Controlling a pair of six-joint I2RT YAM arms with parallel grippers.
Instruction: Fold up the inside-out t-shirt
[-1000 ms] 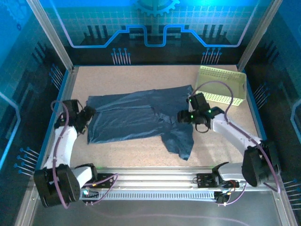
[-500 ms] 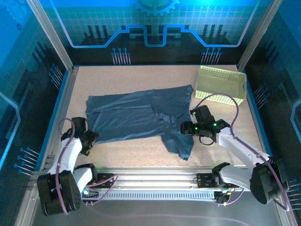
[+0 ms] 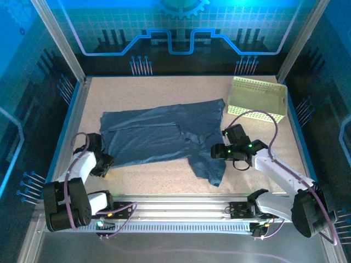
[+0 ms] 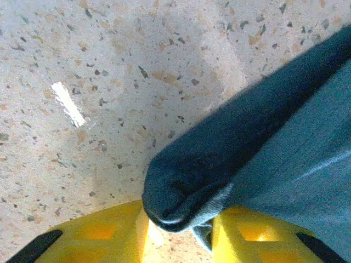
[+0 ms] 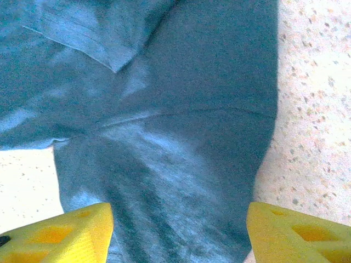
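Your left end effector [image 4: 180,222] is closing around a corner of the t-shirt [image 4: 263,142] on the counter [image 4: 82,82]; your right end effector [image 5: 178,213] hangs open above it.

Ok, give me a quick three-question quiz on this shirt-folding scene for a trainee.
1. True or false: the right gripper hangs open over the t-shirt.
2. What lies between the fingers of the left gripper? A: a t-shirt corner. B: a pen. C: nothing.
3. In which part of the table does the basket stand?
Key: 1 true; 2 A; 3 the far right corner.
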